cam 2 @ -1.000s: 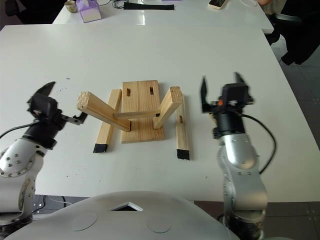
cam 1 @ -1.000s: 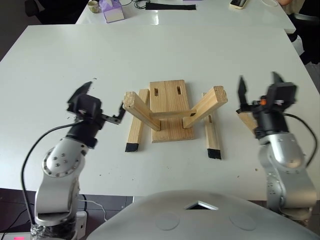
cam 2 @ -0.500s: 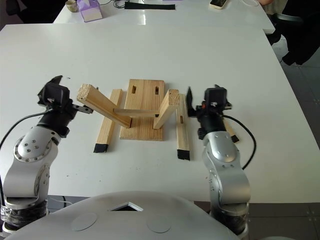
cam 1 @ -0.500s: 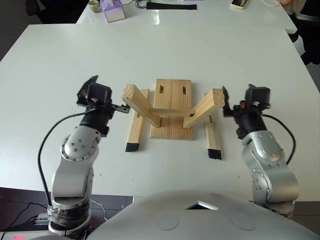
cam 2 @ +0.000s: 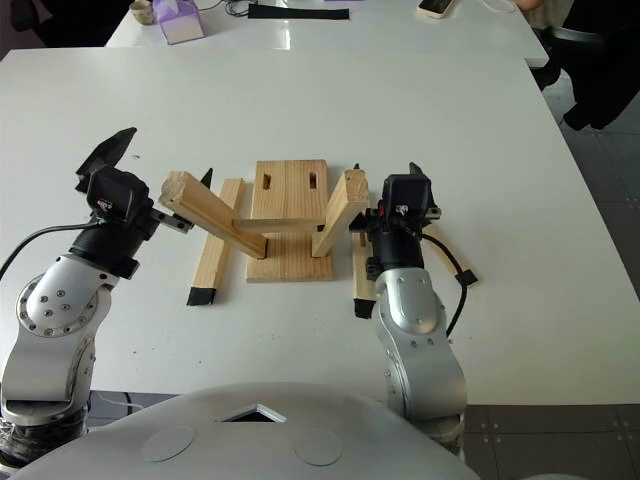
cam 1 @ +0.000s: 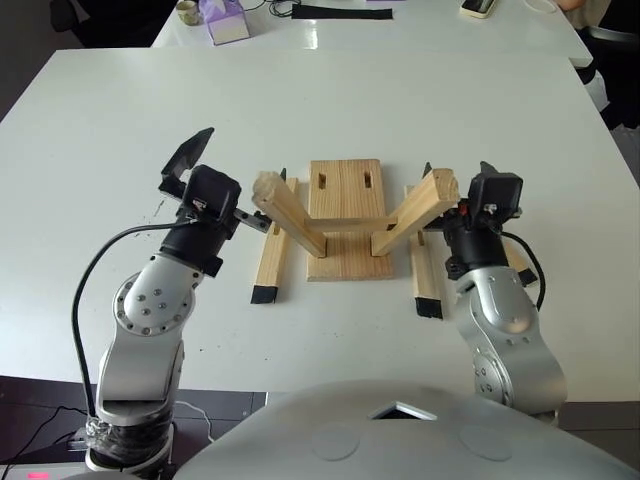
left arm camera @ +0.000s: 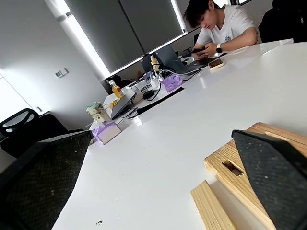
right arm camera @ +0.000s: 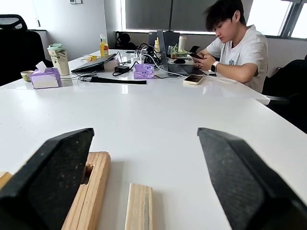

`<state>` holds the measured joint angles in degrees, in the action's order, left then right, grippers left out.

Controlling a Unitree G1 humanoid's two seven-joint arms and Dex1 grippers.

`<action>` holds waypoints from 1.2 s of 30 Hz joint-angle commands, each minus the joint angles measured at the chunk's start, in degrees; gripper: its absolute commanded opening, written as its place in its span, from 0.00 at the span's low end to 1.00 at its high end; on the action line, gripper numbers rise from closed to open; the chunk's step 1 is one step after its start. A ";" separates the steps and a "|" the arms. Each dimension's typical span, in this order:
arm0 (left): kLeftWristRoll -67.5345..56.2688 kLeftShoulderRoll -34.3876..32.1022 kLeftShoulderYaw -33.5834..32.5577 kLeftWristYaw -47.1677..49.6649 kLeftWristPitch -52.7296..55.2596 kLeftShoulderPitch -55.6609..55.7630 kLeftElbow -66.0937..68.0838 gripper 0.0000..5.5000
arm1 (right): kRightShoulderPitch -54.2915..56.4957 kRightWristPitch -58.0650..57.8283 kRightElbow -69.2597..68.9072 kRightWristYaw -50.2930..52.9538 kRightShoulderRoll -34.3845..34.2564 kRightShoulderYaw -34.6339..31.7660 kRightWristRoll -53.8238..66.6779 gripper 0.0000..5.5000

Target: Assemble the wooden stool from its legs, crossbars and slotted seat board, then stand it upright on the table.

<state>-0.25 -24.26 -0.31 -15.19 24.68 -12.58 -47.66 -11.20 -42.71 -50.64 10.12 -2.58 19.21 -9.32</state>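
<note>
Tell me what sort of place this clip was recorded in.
Most likely an office or meeting room: long white tables, an open dark laptop with cables on the far table, and a black office chair beside it.

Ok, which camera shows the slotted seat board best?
Either eye view: the seat board lies flat on the table, both slots visible. Each wrist view catches one edge and one slot.

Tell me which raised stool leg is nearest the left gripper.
The slanted leg on the seat board's left side, leaning out toward the left gripper; the other raised leg leans right.
</note>
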 commanded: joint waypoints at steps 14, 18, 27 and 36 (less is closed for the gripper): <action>2.37 1.22 0.34 -0.14 -5.65 5.09 18.64 0.98 | -0.94 9.96 14.41 -8.25 8.49 -12.82 3.87 0.73; 4.32 1.29 4.50 -1.85 -10.41 1.82 22.37 0.98 | -0.37 13.64 20.63 -10.52 10.05 -11.63 3.74 0.73; 10.90 -1.68 7.85 -2.14 -22.33 -1.90 32.90 0.98 | -6.23 20.01 27.59 -13.98 13.23 -1.54 -0.54 0.73; 12.42 -0.83 5.23 1.69 -25.47 -1.72 45.92 0.98 | -9.18 28.36 36.06 -12.87 17.75 -6.69 -2.64 0.73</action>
<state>11.88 -25.57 5.33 -13.72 -2.93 -12.38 -5.09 -18.79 -13.82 -18.76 -3.21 13.41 15.23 -11.33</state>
